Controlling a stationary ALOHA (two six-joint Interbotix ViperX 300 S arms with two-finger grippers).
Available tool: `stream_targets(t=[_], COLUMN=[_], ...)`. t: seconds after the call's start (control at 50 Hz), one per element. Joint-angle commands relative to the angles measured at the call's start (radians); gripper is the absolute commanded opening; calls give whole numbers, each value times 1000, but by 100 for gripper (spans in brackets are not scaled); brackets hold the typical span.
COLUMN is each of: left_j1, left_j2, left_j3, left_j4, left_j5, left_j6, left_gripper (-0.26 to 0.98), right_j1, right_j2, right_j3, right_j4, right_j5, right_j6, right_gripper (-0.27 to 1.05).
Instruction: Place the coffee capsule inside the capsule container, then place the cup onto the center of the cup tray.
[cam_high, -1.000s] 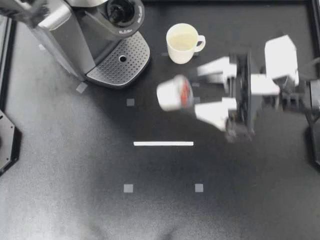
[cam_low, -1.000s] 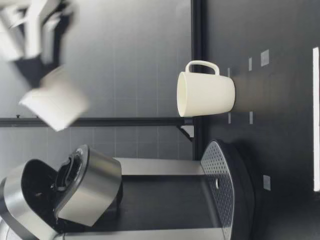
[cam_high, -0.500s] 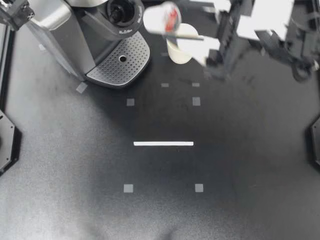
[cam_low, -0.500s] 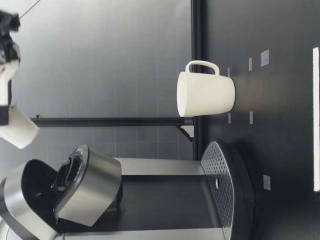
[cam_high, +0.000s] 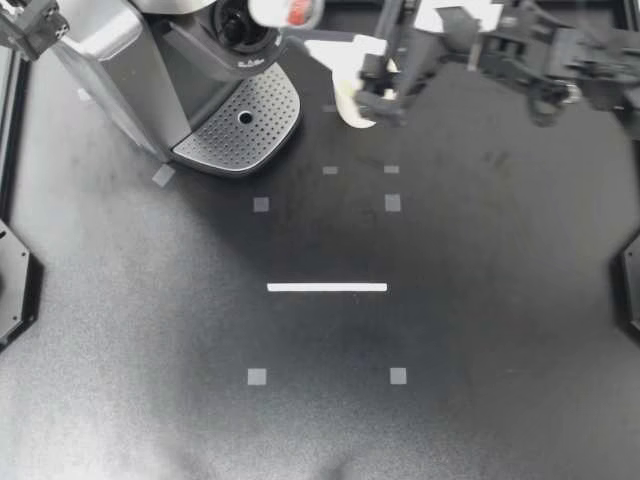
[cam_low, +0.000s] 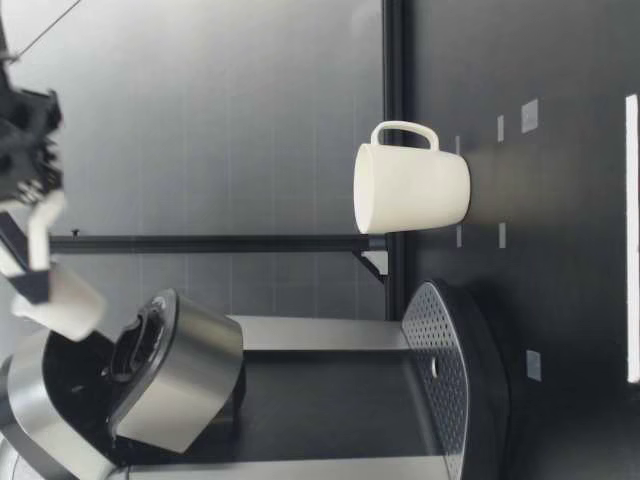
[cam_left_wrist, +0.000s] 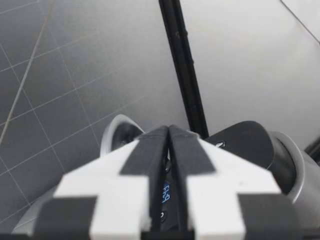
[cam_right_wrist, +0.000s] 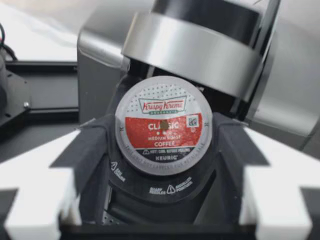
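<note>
My right gripper (cam_high: 300, 22) clamps the capsule (cam_high: 284, 10) (foil lid facing its wrist camera), seemingly just above the holder (cam_high: 240, 24) of the machine (cam_high: 150, 70). Left gripper (cam_high: 33, 22) is closed, empty.

Even bright light, soft shadows on table (cam_high: 320, 430), close foregrounds blurred

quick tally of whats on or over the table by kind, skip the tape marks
coffee machine: 1
cup: 1
coffee capsule: 1
robot hands: 2, the right hand shut on the coffee capsule, the left hand shut on nothing
total: 5
</note>
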Motion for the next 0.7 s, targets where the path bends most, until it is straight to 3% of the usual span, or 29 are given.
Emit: stream_targets(t=[0.0, 0.68], left_j1=[2, 2], left_j2=[-2, 2], left_j3=[-11, -9], left_j4=[5, 14], left_j5=[2, 2], left_j6=[0, 5], left_gripper=[14, 14], right_j1=[-6, -6], right_j2=[6, 78], right_j3=[-40, -80], right_j4=[-2, -2], right_j5=[-3, 3], right_j6=[-2, 0], right_gripper=[49, 49])
